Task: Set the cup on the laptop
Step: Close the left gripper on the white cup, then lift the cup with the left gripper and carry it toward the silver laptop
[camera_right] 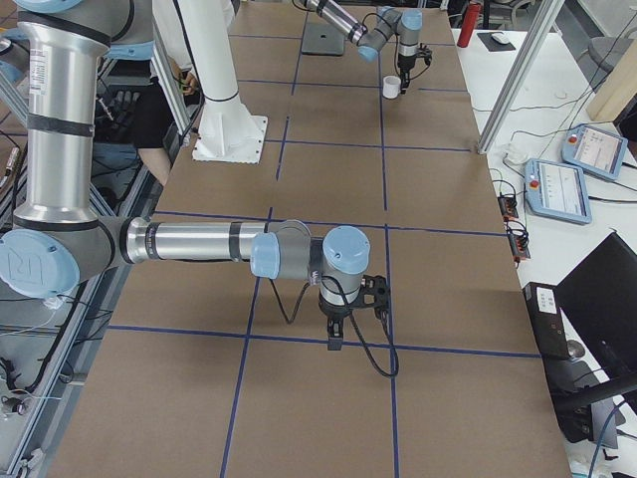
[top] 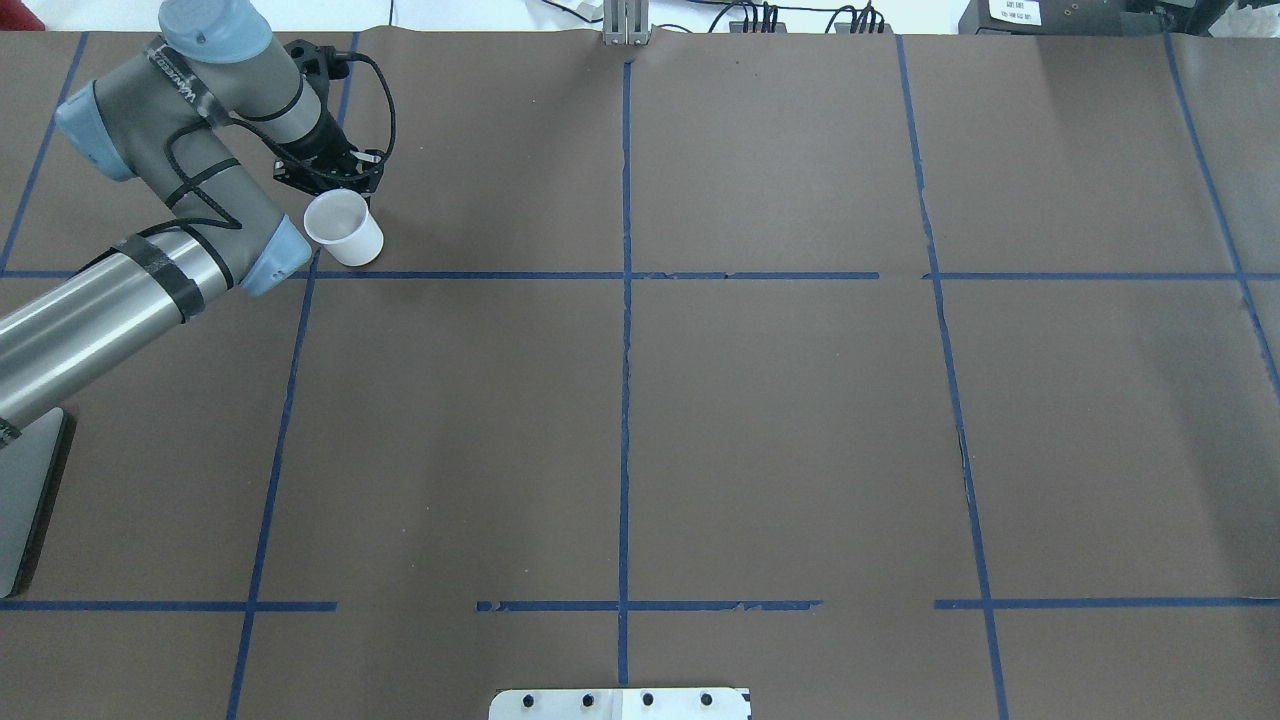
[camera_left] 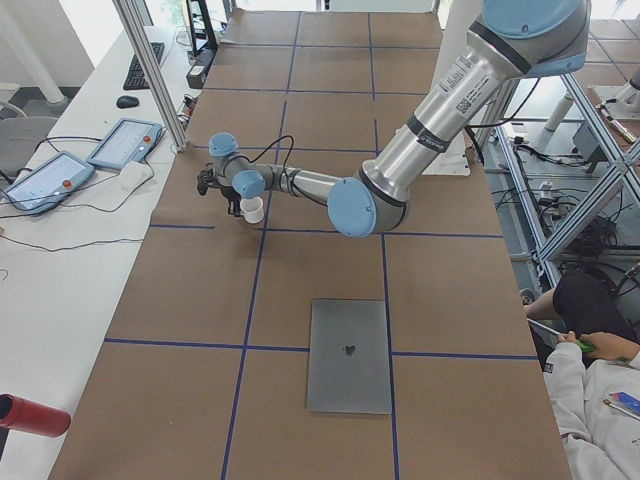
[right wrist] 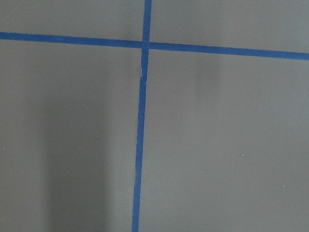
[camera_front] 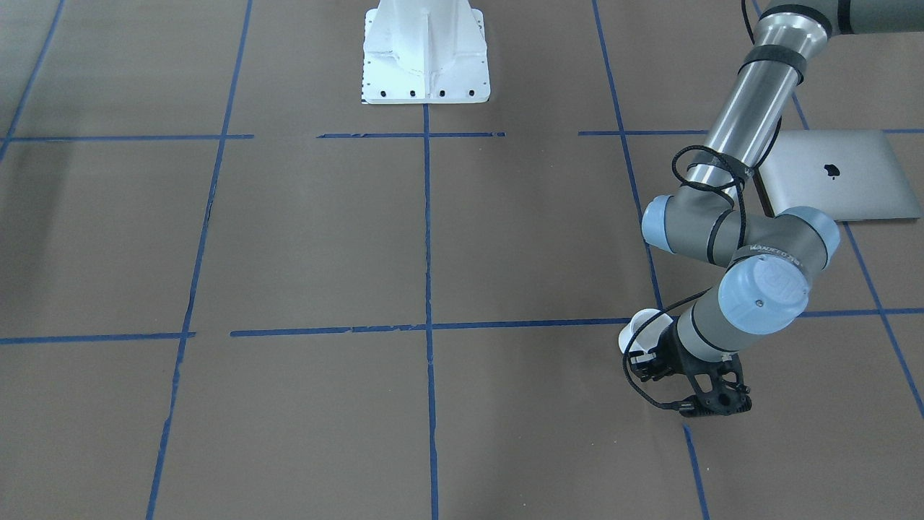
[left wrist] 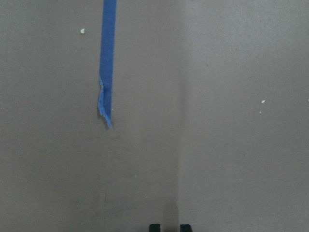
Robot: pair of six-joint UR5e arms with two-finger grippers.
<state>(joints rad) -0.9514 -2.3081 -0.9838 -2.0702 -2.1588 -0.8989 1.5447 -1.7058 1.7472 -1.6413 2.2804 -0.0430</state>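
The white cup (top: 343, 228) stands upright at the table's far left corner, also seen in the front view (camera_front: 635, 328) and both side views (camera_left: 253, 210) (camera_right: 391, 87). My left gripper (top: 335, 185) (camera_front: 650, 361) points down right against the cup's far side. In the left wrist view its fingertips (left wrist: 154, 227) stand close together low over the brown paper, and the cup is out of that view. It looks shut on the cup, though the contact is hidden. The silver laptop (camera_front: 859, 188) (camera_left: 335, 340) lies closed near my left base. My right gripper (camera_right: 353, 304) hangs over the table's right half; I cannot tell its state.
The table is covered in brown paper with a blue tape grid (top: 625, 275). A white pedestal (camera_front: 426, 54) stands at the robot's side. A metal post (camera_left: 150, 70), teach pendants (camera_left: 125, 143) and a red bottle (camera_left: 30, 415) sit along the far edge. A seated person (camera_left: 590, 340) is beside the table.
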